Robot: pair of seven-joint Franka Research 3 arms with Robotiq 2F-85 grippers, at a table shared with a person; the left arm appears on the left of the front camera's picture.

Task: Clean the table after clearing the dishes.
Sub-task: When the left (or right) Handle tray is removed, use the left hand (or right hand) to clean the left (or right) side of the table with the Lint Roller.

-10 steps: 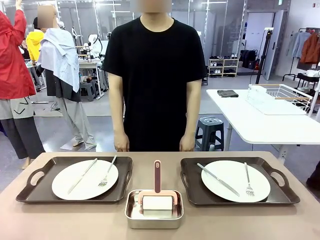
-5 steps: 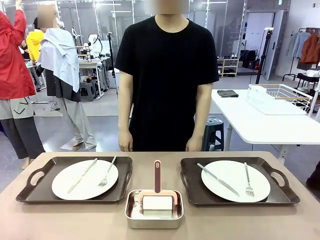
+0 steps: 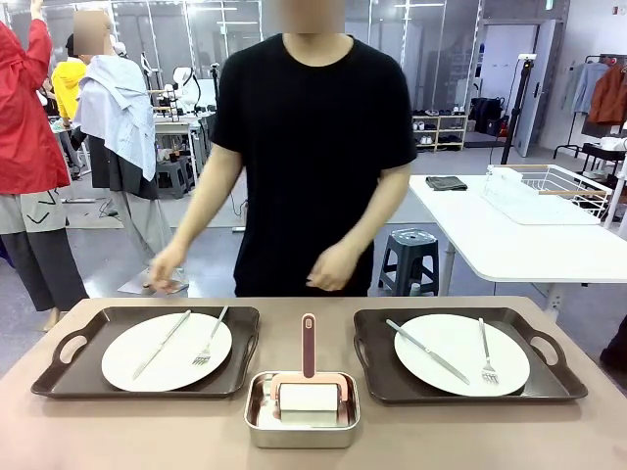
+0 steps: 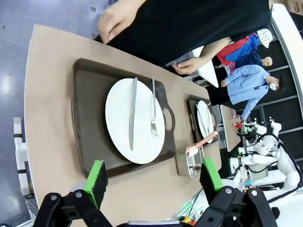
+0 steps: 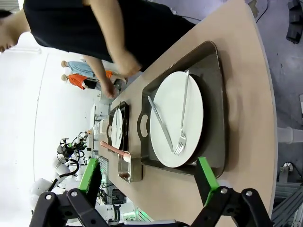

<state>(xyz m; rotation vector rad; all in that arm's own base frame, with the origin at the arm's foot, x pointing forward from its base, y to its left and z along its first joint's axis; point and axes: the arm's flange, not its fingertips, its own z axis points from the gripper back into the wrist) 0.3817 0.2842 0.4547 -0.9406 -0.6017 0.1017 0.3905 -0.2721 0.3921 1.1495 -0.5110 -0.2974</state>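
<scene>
The beige-brown table carries two dark trays, one to the left and one to the right. Each bears a white plate, left and right, with a knife and fork lying on it. Across the table a person in black has both hands raised, one above the left tray, the other near the middle. My left gripper hovers open short of the left plate. Open and holding nothing, my right gripper hangs short of the right plate.
A square steel pan with a pink-handled tool in it sits between the trays at the near edge. Behind on the right stands a white table with a wire rack, and a stool.
The person's hands have come up from the sides and swung forward, the torso leaning to the left. Trays, plates and pan have stayed put.
</scene>
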